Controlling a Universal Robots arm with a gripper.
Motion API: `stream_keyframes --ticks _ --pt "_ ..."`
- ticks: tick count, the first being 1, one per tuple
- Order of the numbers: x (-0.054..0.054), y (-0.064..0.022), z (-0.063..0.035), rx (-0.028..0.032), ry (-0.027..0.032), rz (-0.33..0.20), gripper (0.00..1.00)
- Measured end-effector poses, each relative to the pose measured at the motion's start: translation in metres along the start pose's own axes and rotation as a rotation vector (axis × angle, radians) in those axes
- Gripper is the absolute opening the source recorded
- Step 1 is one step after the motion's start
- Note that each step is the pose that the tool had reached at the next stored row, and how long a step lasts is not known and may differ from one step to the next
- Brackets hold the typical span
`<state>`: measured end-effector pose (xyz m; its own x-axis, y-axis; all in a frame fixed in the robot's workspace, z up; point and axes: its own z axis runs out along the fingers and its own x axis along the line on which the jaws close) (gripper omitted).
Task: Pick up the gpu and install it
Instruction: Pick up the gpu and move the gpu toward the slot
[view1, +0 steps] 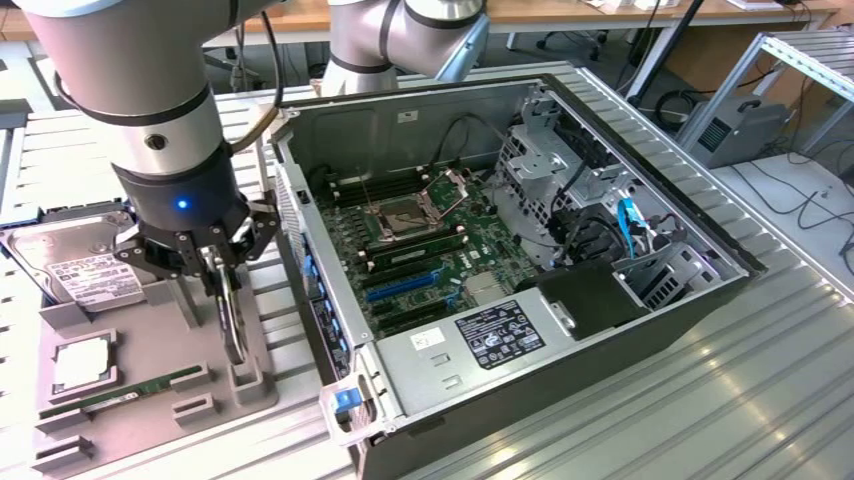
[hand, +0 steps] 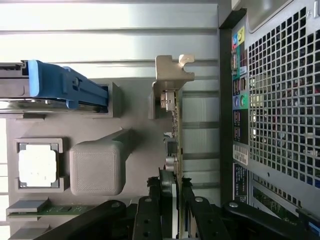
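Note:
The gpu (view1: 235, 322) stands on edge in a slot of the grey holder tray (view1: 154, 330), to the exterior view's left of the open computer case (view1: 441, 350). In the wrist view the gpu (hand: 173, 135) is seen edge-on, its silver bracket (hand: 172, 75) at the far end. My gripper (view1: 222, 275) hangs straight down over the card, and the black fingers (hand: 150, 210) of the gripper (hand: 171, 195) press against both faces of the card's near end, shut on it. The card still sits in its slot.
The motherboard (view1: 427, 235) lies exposed in the case, with blue expansion slots (view1: 400, 285). The tray also holds a silver hard drive (view1: 80, 265), a CPU (view1: 83, 362) and a RAM stick (view1: 127, 392). The case's perforated rear panel (hand: 280, 100) lies close beside the card.

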<state>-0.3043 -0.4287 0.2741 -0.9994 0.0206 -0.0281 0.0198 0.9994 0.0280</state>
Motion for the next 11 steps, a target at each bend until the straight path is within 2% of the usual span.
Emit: stream_keyframes --ticks 6,8,9,11 --pt "0.000 0.0007 -0.0062 -0.0009 -0.0001 0.000 0.27" --pt "-0.001 0.0027 -0.0265 -0.0067 0.0000 0.000 0.27" --pt "-0.001 0.0054 -0.0407 -0.0083 0.0001 0.000 0.27" --pt "-0.001 0.0110 -0.0516 -0.0087 0.0001 0.000 0.27"
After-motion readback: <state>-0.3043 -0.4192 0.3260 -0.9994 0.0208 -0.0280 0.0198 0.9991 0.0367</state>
